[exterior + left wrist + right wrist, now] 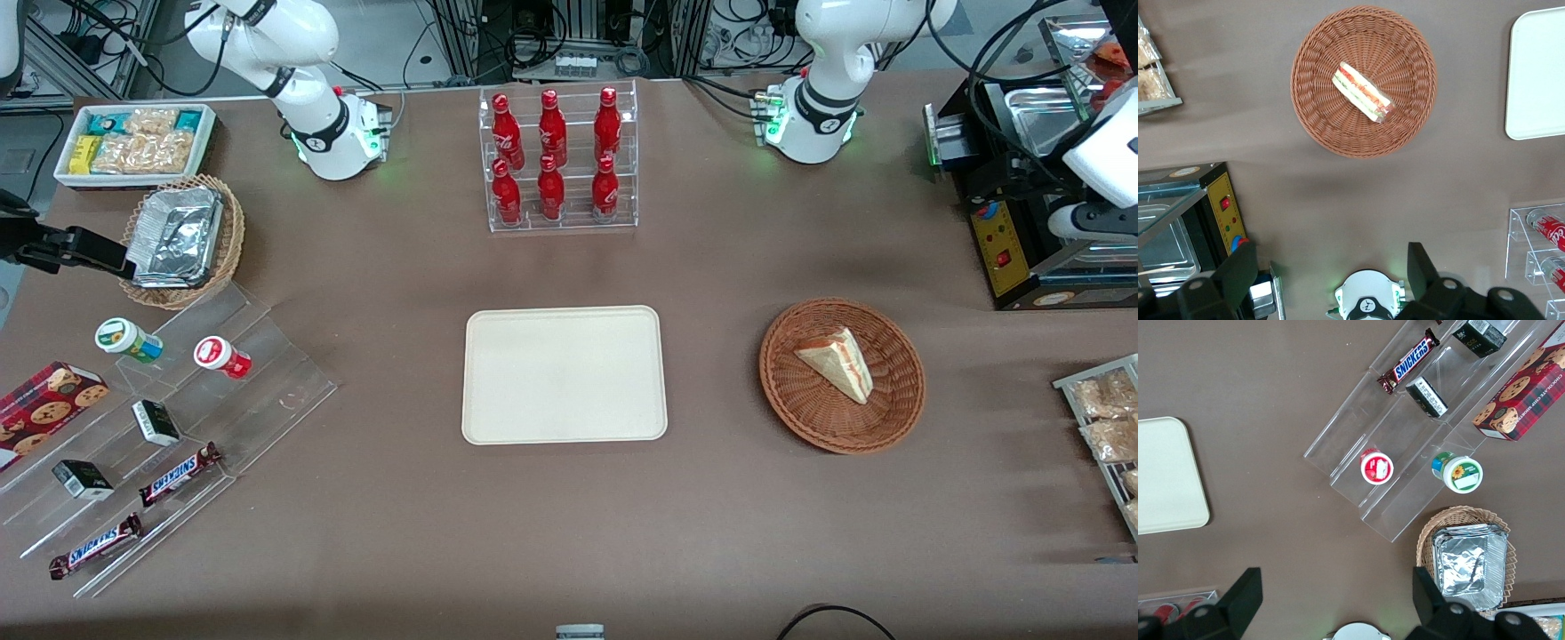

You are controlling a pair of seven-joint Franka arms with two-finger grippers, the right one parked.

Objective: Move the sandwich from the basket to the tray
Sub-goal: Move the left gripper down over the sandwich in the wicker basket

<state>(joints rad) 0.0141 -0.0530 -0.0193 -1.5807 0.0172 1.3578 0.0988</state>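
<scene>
The sandwich (837, 363) (1361, 92), a tan wedge with red, white and green layers, lies in the round reddish-brown basket (900, 396) (1313, 100). Beside the basket, toward the parked arm's end, the cream tray (564, 373) (1538, 73) sits with nothing on it. In the left wrist view my gripper (1331, 270) is open, fingers wide apart with nothing between them. It hangs high over the table near the working arm's base (1368, 303), farther from the front camera than the basket and well apart from the sandwich.
A clear rack of red bottles (556, 160) stands farther back than the tray. A black machine with a yellow panel (1005, 240) and a rack of bagged snacks (1107, 418) flank the basket at the working arm's end. Acrylic steps with snacks (160, 427) lie toward the parked arm's end.
</scene>
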